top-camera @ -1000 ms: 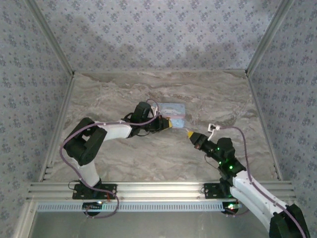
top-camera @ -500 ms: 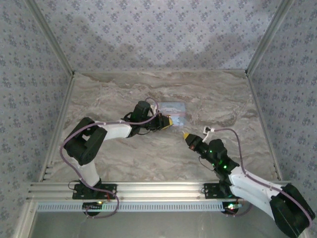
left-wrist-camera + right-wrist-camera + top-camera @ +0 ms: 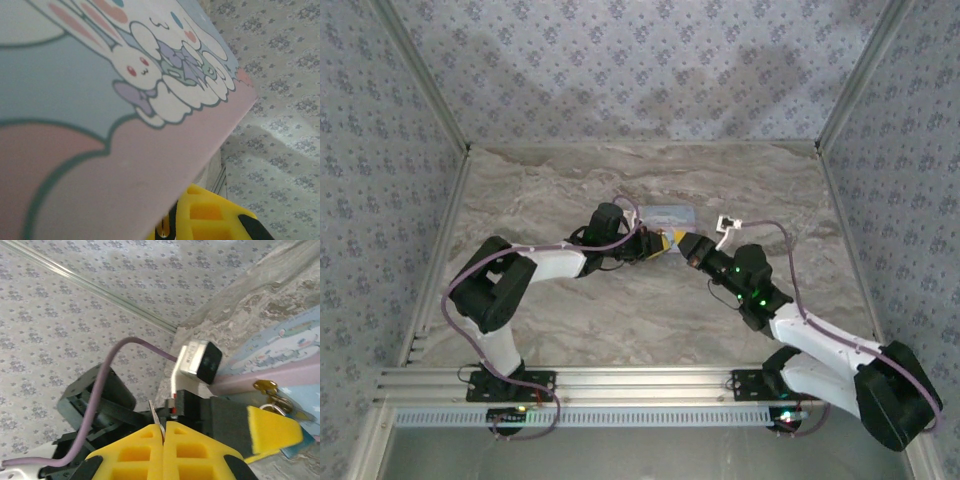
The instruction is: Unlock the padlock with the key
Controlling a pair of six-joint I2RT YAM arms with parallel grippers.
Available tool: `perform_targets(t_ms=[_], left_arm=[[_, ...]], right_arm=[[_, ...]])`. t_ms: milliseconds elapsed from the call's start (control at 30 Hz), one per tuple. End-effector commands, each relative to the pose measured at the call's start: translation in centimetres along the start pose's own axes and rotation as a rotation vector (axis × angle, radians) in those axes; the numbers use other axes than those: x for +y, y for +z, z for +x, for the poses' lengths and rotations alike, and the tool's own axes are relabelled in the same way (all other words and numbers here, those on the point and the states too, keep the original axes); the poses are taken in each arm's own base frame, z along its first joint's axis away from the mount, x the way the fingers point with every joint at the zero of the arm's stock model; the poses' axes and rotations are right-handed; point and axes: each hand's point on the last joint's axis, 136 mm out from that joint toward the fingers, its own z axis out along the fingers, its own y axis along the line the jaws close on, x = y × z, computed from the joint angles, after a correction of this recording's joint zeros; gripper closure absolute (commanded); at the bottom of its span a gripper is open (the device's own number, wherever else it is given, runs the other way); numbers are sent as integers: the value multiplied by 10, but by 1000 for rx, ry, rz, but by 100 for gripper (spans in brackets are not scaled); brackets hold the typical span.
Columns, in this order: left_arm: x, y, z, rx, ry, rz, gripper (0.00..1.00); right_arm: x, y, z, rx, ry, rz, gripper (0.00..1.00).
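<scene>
Key (image 3: 154, 412) is pinched in closed right tool (image 3: 163, 427); left tool's (image 3: 661, 243) grip cannot be told; keyhole could be missed if tilted.

On the marble bench (image 3: 550, 190), the left gripper (image 3: 661, 243) and right gripper (image 3: 687, 244) point at each other, tips close together, at the pale blue tin's (image 3: 670, 213) near edge.

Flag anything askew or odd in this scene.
The cartoon-printed tin seems tipped up rather than lying flat, close against the left gripper. A small brass padlock dangles at its pink edge. The right gripper pinches a thin metal blade. Nothing spilled.
</scene>
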Motion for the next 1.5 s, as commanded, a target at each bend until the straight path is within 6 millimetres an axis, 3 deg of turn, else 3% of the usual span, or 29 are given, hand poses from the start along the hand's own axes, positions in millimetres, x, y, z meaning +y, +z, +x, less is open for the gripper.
perform_targets(t_ms=[0, 400, 967, 1467], left_arm=[[-24, -4, -11, -29, 29, 104, 100], [-35, -9, -17, -42, 8, 157, 100], [-33, -12, -16, -46, -9, 183, 100], [-32, -10, -15, -39, -15, 190, 100]], right_arm=[[-21, 0, 12, 35, 30, 52, 100], [-67, -1, 35, 57, 52, 130, 100], [-79, 13, 34, 36, 61, 126, 100], [-73, 23, 31, 36, 57, 92, 100]])
